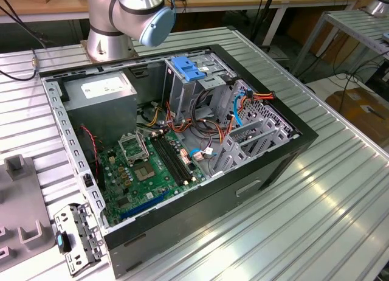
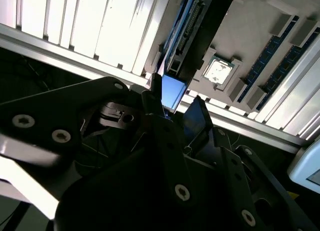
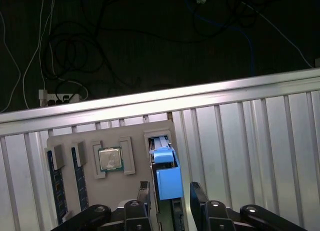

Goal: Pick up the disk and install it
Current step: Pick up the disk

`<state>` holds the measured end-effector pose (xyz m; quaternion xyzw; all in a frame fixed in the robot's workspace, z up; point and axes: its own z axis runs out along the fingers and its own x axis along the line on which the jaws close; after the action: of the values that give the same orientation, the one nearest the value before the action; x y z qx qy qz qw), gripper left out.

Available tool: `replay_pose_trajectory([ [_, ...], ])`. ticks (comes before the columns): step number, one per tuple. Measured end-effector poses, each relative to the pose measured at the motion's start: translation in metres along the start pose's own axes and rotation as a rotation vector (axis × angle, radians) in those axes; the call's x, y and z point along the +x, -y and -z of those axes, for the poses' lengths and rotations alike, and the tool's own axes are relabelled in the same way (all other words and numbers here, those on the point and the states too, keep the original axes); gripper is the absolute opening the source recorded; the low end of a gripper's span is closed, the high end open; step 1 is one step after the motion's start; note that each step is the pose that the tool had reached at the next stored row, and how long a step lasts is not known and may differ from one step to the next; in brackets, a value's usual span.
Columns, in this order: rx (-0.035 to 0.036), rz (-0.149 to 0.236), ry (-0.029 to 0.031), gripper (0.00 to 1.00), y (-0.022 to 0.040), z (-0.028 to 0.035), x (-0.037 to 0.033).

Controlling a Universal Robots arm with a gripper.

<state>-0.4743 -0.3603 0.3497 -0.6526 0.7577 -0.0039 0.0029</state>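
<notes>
Ribbed aluminium tabletop [image 3: 250, 136], grey tray [image 3: 80, 136] near its edge, the disk [image 3: 165, 166] upright between parted fingers [image 3: 196, 193] of the gripper [image 3: 170, 187].

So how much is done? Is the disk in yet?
Nothing is finished: the disk stands in its tray slot. In hand: the open gripper straddles its blue end without gripping. Left: lifting it and fitting it into the case.
</notes>
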Motion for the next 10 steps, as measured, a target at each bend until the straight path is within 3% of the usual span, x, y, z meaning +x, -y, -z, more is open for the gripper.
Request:
replay_pose_trajectory([
  [10,-0.0001,0.000,-0.0001,0.45,-0.0030,-0.0017,0.0005],
])
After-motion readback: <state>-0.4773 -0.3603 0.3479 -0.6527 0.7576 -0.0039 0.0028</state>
